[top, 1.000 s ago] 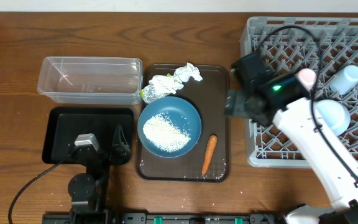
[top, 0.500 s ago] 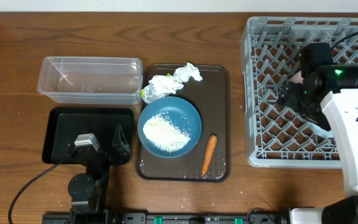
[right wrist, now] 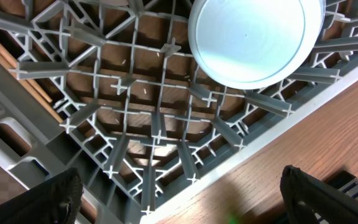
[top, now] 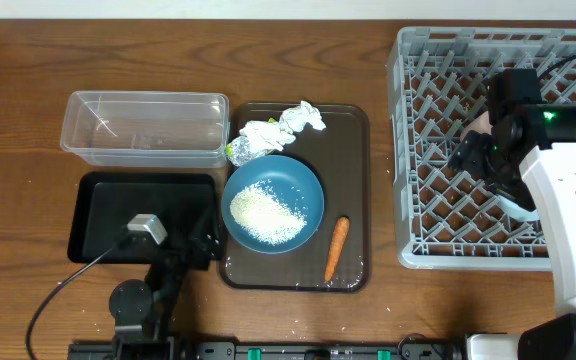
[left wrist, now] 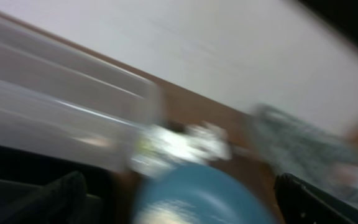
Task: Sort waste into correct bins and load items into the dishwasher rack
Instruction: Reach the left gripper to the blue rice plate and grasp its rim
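The dark-blue bowl (top: 308,190) holds a heap of white rice (top: 265,212) on the brown tray. It shows blurred in the left wrist view (left wrist: 191,193). The orange carrot (top: 336,248) lies right of it and the crumpled wrappers (top: 273,130) lie behind it. My left gripper (top: 206,240) (left wrist: 185,211) is open and empty, at the bowl's left edge over the black bin (top: 103,205). My right gripper (top: 471,155) (right wrist: 182,205) is open and empty above the grey rack (top: 438,60). The small pale-blue bowl (right wrist: 253,37) sits in the rack. The pinkish cup (top: 476,123) peeks out beside the arm. The pale-blue cup is hidden.
The clear tub (top: 145,128) stands behind the black bin, blurred in the left wrist view (left wrist: 61,118). The brown tray (top: 353,130) lies between the bins and the rack. The rack's near wall (right wrist: 229,168) borders bare wooden table (top: 28,60).
My right arm swung from the tray's right edge to over the rack. My left gripper shifted right toward the dark-blue bowl; its view is motion-blurred.
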Motion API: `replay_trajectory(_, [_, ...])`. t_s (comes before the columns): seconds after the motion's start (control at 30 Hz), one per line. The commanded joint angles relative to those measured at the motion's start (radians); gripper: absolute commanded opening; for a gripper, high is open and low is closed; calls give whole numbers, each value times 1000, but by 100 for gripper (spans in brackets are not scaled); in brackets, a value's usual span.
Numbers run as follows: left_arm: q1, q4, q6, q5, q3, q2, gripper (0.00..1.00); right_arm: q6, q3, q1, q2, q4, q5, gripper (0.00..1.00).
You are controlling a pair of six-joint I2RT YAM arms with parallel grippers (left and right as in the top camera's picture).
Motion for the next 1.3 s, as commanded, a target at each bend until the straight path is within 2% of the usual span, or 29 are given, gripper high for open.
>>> replay_trajectory(0.0, [-4, -36, -299, 407, -17, 0, 99, -7, 12, -5, -3, -1, 10, 99])
replay_trajectory(0.1, [-4, 10, -421, 499, -17, 0, 99, -7, 12, -5, -3, -1, 10, 99])
replay_trajectory(0.23, [-4, 273, -441, 693, 10, 0, 99, -7, 12, -5, -3, -1, 10, 99])
replay_trajectory(0.3, [-4, 267, -460, 697, 58, 6, 99, -7, 12, -5, -3, -1, 10, 99])
replay_trajectory(0.4, [-4, 159, -441, 684, 162, 62, 99, -7, 12, -5, -3, -1, 10, 99])
replay_trajectory(0.5, [-4, 36, -338, 689, 287, 183, 99, -7, 12, -5, -3, -1, 10, 99])
replay_trajectory(0.6, [-4, -135, -175, 687, 436, 344, 99, -7, 12, -5, -3, -1, 10, 99])
replay_trajectory(0.7, [-4, -386, 9, 653, 597, 530, 99, -7, 12, -5, -3, -1, 10, 99])
replay_trajectory(0.77, [-14, -609, 135, 552, 708, 654, 99, -7, 12, -5, -3, -1, 10, 99])
replay_trajectory(0.83, [-42, -830, 232, 367, 819, 771, 99, -7, 12, -5, -3, -1, 10, 99])
replay_trajectory(0.9, [-90, -999, 246, 172, 918, 880, 99, -7, 12, -5, -3, -1, 10, 99])
replay_trajectory(0.93, [-113, -1042, 246, 135, 949, 918, 99, -7, 12, -5, -3, -1, 10, 99])
replay_trajectory(1.0, [-162, -1068, 245, 148, 992, 986, 99, -7, 12, -5, -3, -1, 10, 99])
replay_trajectory(1.17, [-232, -962, 245, 391, 1000, 1065, 99, -7, 12, -5, -3, -1, 10, 99])
replay_trajectory(1.27, [-287, -911, 157, 340, 1015, 1098, 99, -7, 12, -5, -3, -1, 10, 99])
